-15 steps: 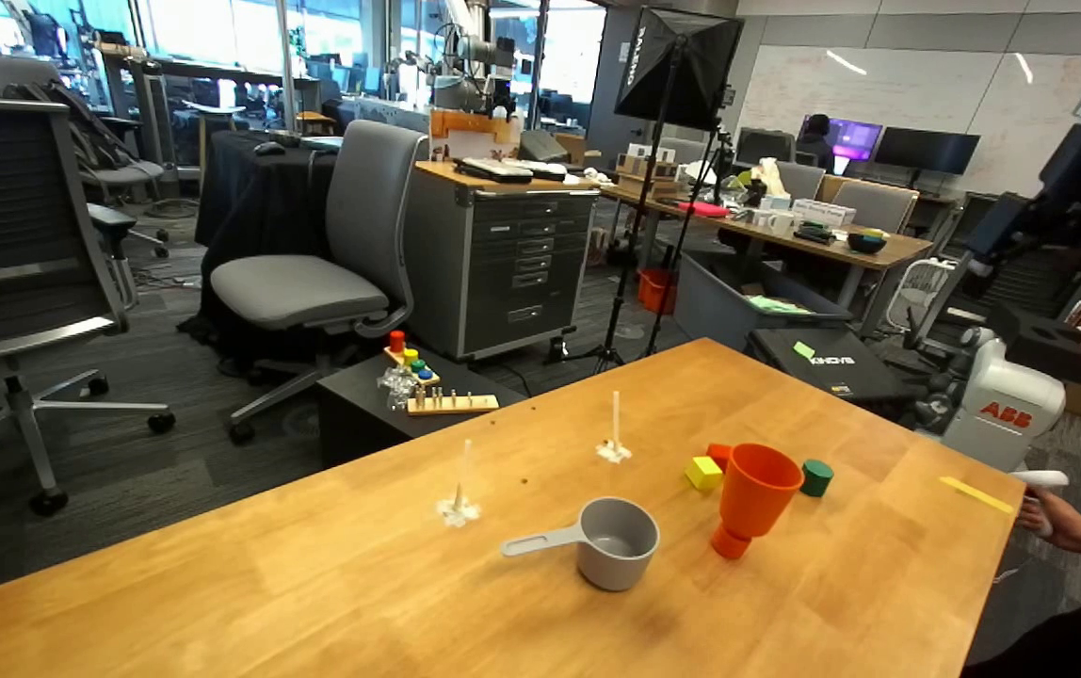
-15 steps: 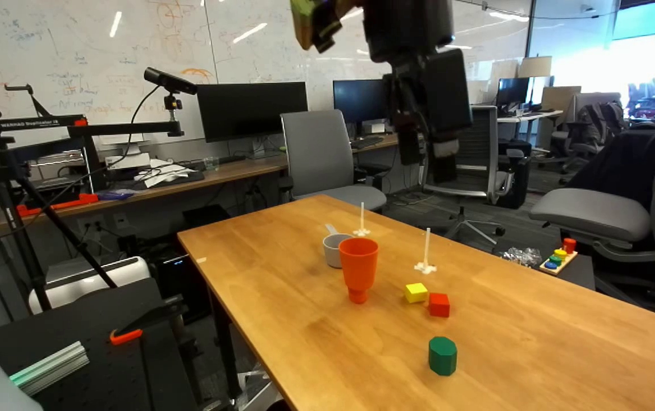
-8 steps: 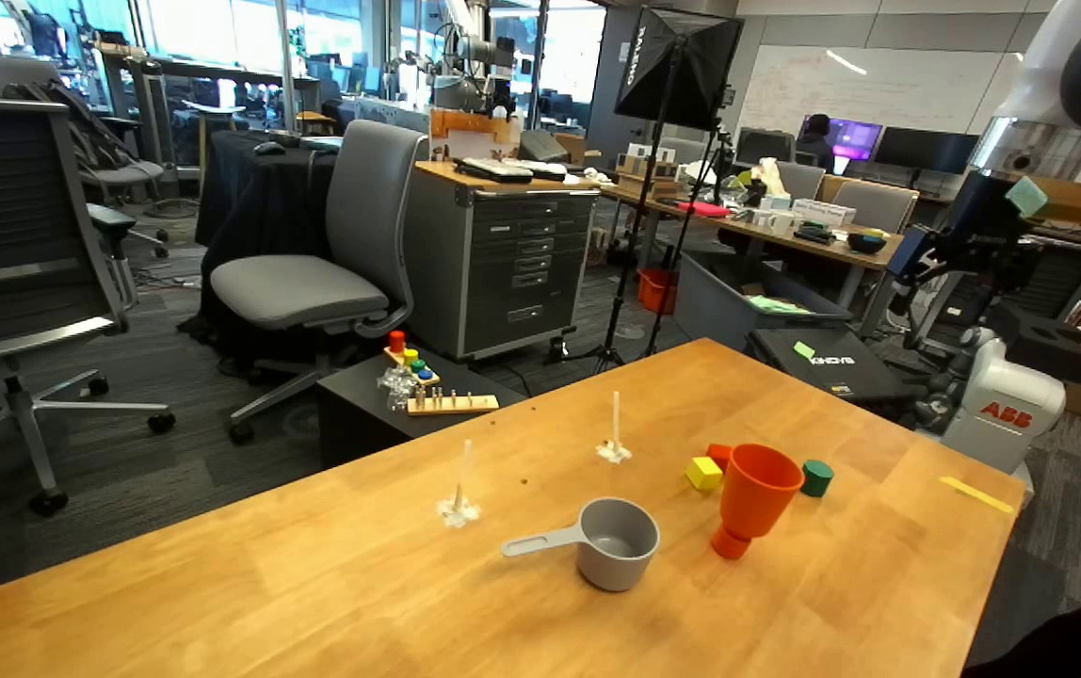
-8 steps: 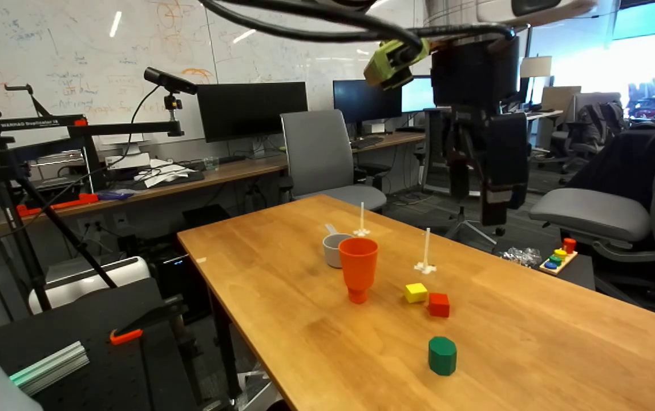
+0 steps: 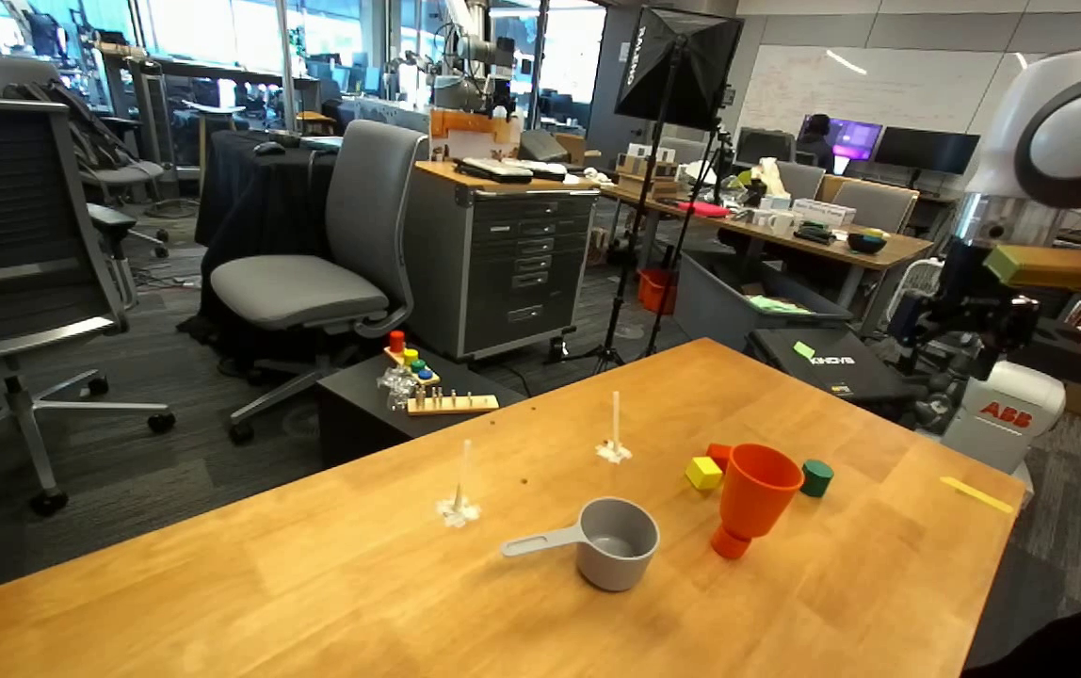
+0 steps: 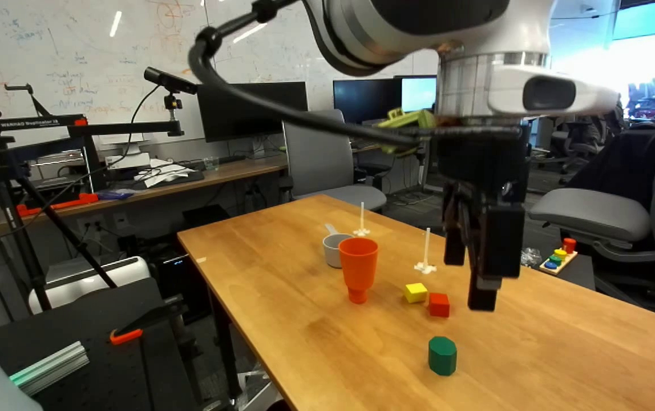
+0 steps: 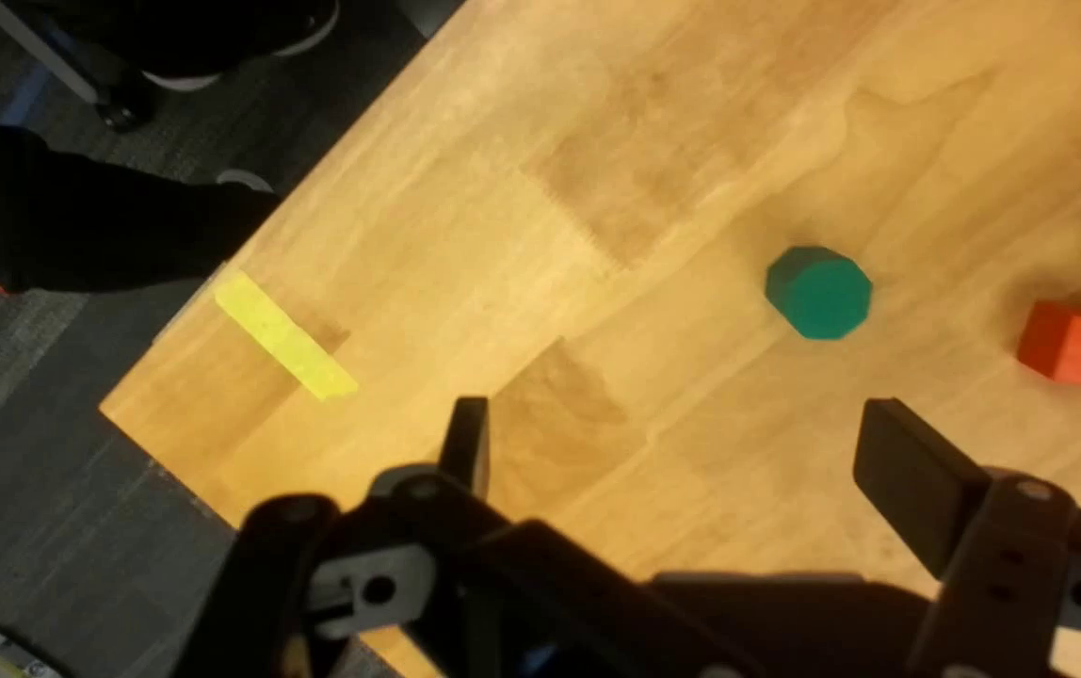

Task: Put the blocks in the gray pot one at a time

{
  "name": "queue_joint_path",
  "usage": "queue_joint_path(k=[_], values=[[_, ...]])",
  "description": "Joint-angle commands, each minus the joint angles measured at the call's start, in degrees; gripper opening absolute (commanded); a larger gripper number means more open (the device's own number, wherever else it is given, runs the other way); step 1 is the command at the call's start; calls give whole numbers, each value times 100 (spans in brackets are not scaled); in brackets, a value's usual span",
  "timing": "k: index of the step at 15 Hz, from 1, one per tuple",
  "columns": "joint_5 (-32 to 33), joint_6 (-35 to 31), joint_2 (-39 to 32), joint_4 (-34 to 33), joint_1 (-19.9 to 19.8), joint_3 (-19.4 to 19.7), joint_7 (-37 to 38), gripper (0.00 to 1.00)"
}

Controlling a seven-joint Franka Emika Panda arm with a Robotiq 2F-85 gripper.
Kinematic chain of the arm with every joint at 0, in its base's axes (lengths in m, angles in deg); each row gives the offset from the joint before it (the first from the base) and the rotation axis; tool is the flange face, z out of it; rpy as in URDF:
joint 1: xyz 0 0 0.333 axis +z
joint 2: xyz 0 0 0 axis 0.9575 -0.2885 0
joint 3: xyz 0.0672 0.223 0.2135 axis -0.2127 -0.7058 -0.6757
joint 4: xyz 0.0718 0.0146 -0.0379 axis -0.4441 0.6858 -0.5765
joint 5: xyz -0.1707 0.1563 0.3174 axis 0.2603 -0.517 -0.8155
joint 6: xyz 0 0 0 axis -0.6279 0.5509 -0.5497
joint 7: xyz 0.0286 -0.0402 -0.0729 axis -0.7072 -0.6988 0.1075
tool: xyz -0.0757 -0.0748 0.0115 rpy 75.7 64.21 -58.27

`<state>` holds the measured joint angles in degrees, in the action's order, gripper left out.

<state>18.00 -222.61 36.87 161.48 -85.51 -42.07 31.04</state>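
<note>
The green block (image 6: 442,356) stands nearest on the table (image 6: 533,342) in an exterior view — the red block (image 6: 439,305) and the yellow block (image 6: 416,293) farther off, close together. To their left is the cup (image 6: 358,265), and beyond it the pot (image 6: 331,254), partly hidden. The gripper (image 7: 677,438) hangs above the table — its fingers (image 7: 917,485) spread wide apart.

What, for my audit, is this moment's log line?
gripper: open, empty, above table; green octagonal block, red cube, yellow cube: on table; gray pot: empty
</note>
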Motion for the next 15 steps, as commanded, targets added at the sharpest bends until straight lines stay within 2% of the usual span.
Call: queue_joint_path(k=[1, 5, 12, 15], values=[[-101, 263, -796, -458, 141, 189, 142, 100], [-158, 102, -1361, -700, 300, 269, 427, 100], [-320, 241, -2028, -1560, 934, 159, 1020, 100], [-411, 313, -2252, -1790, 1057, 148, 1132, 100]])
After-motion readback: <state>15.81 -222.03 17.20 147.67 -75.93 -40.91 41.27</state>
